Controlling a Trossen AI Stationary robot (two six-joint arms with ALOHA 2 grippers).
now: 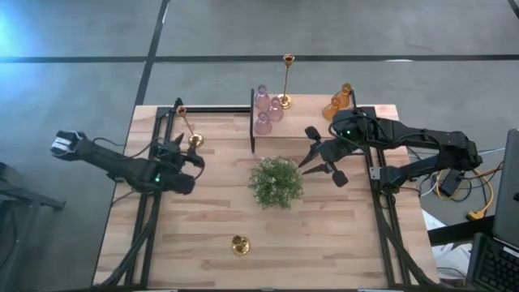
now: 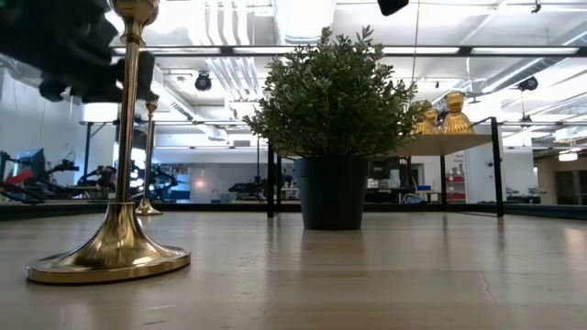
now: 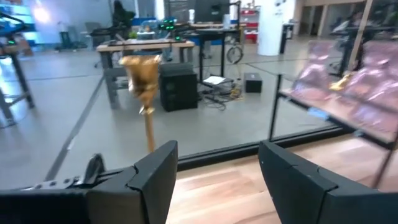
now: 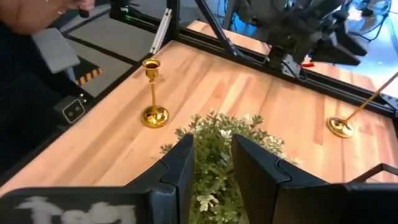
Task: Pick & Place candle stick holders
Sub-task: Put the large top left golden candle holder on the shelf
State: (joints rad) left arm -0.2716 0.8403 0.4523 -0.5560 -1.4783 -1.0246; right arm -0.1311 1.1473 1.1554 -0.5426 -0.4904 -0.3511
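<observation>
1. We have the left pincer point(image 1: 197, 160) near the desk's point(image 1: 195, 235) left rear corner, its fingers apart and empty; a brass holder point(image 1: 188, 128) stands just beyond it, its base near the pincer's tip, so we judge this is the piece to take next.

2. In the left wrist view that holder point(image 3: 143, 84) shows off-centre, over the left finger and not in the gap; we should swing the wrist until the stem sits midway between the fingers before going forward.

3. We would close on the thin stem low down, near the base; the stem is slim and shiny, so a high or skewed grip may tip it or let it slip.

4. The right pincer point(image 1: 322, 156) hangs over the desk just beside the plant point(image 1: 276, 182), fingers apart and empty; we should keep it clear of the foliage while the left arm works.

5. The other holders: a second brass one point(image 1: 239, 244) stands alone near the front edge; a third point(image 1: 286, 81) stands on the raised rear shelf point(image 1: 304, 104) with the pink glass ones point(image 1: 267, 109); the amber ones point(image 1: 340, 101) sit at the shelf's right end.

6. When lifting we should go straight up until the base is off the desk, then carry it upright.
</observation>
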